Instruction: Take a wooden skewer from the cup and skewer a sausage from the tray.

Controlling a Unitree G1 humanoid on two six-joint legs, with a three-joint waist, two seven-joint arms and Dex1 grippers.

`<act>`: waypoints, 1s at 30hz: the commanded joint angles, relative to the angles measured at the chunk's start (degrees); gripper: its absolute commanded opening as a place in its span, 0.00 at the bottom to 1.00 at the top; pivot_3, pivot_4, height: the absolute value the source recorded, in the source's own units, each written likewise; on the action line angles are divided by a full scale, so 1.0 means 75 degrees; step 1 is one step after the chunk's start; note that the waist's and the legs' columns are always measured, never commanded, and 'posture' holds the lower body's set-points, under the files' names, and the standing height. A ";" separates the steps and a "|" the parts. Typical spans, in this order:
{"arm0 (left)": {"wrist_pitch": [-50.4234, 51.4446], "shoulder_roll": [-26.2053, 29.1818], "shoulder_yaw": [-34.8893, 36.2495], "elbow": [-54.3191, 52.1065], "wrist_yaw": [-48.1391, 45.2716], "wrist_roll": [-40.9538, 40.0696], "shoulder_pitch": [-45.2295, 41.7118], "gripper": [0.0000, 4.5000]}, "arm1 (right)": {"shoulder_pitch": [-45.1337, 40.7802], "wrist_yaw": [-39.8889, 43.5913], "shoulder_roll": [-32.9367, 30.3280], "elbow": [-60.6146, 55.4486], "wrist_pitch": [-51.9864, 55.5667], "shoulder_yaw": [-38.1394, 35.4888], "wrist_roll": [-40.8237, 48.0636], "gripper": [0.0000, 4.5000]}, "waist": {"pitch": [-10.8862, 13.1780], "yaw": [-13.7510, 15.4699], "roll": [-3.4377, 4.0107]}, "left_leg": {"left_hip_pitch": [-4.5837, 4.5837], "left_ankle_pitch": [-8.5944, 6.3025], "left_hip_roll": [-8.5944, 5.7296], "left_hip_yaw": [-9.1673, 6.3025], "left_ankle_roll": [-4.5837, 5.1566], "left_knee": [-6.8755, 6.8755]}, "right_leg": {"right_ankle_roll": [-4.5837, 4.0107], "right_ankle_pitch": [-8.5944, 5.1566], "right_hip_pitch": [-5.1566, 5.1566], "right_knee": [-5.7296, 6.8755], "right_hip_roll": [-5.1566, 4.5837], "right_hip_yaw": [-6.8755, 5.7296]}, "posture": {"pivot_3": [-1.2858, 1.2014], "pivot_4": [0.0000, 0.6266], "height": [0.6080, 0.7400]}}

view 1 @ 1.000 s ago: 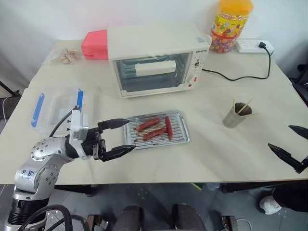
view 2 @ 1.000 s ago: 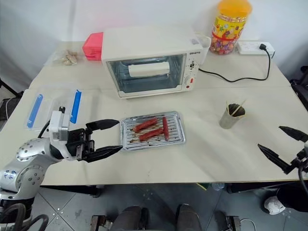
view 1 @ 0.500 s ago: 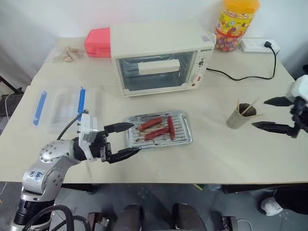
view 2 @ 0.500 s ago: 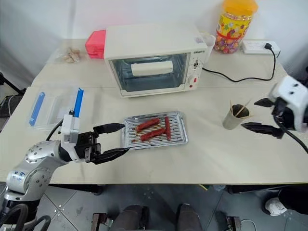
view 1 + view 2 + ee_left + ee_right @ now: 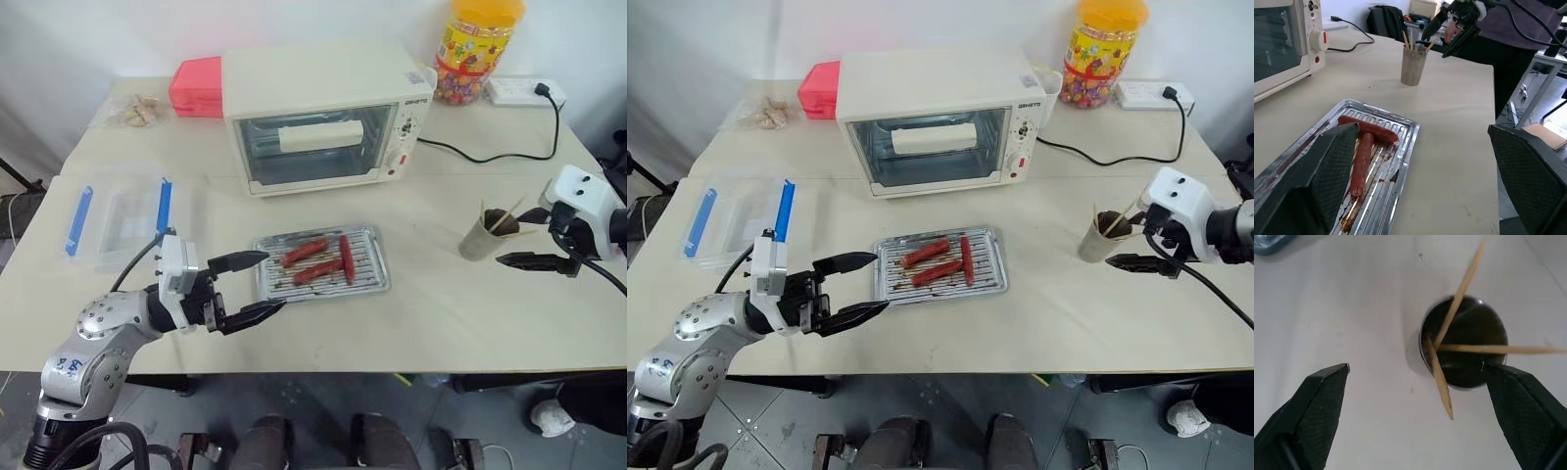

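**Right pincer lines up over the cup of sticks**

The small grey-tan round cup (image 5: 1098,238) stands on the pale table (image 5: 1058,313), well to the right of the shiny metal tray (image 5: 937,263) with its three red-brown sausages (image 5: 924,253). The right gripper (image 5: 1141,244) is much the nearer one. It hangs just beside the cup, black fingers spread wide and holding nothing. Seen from that wrist, the cup sits between the two fingers, closer to one, and the thin pale wooden skewers (image 5: 1458,296) lean out in different ways (three of them). The left gripper (image 5: 859,284) waits wide open by the tray's near corner
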 commanded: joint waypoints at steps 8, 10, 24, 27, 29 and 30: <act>0.0021 -0.0002 0.0146 -0.0424 0.0176 -0.0097 0.0089 1.00 | -0.0703 0.0375 0.0393 0.0560 -0.0396 0.0007 -0.0716 0.40 | 0.0000 0.0010 0.0000 | 0.0002 0.0000 0.0000 0.0005 0.0000 -0.0002 | 0.0000 0.0000 -0.0002 0.0002 0.0001 -0.0007 | 0.52 0.24 1.00; 0.0023 0.0004 0.0150 -0.0434 0.0189 -0.0107 0.0098 1.00 | -0.0682 0.0465 0.0393 0.0527 -0.0398 -0.0008 -0.0758 0.25 | 0.0000 0.0013 0.0000 | 0.0002 0.0000 -0.0001 0.0005 0.0000 0.0000 | 0.0000 0.0000 -0.0002 0.0004 0.0001 -0.0009 | 0.52 0.24 1.00; -0.0039 -0.0026 0.0126 -0.0307 0.0173 -0.0067 0.0062 1.00 | -0.0925 0.0882 0.0339 0.0382 -0.0277 -0.0142 -0.0792 0.01 | 0.0000 0.0004 0.0000 | 0.0007 0.0000 0.0000 0.0008 0.0000 0.0000 | 0.0000 0.0000 -0.0001 0.0009 0.0002 -0.0015 | 0.52 0.24 1.00; -0.0067 -0.0046 0.0119 -0.0288 0.0170 -0.0051 0.0073 1.00 | -0.1064 0.0959 0.0317 0.0420 -0.0214 -0.0147 -0.0791 0.01 | 0.0000 0.0005 0.0000 | 0.0007 0.0000 0.0000 0.0009 0.0000 0.0000 | 0.0000 0.0000 -0.0002 0.0008 0.0002 -0.0015 | 0.52 0.24 1.00; -0.0075 -0.0059 0.0117 -0.0295 0.0177 -0.0049 0.0087 1.00 | -0.1116 0.0980 0.0303 0.0464 -0.0260 -0.0159 -0.0807 0.01 | 0.0000 0.0007 0.0000 | 0.0007 0.0000 0.0000 0.0008 0.0000 0.0000 | 0.0000 0.0000 -0.0002 0.0008 0.0002 -0.0014 | 0.52 0.24 1.00; -0.0086 -0.0073 0.0111 -0.0283 0.0176 -0.0040 0.0087 1.00 | -0.1249 0.0998 0.0317 0.0578 -0.0355 -0.0172 -0.0825 0.01 | 0.0000 0.0007 0.0000 | 0.0007 0.0000 0.0000 0.0009 0.0000 0.0000 | 0.0000 0.0000 -0.0002 0.0008 0.0002 -0.0014 | 0.52 0.24 1.00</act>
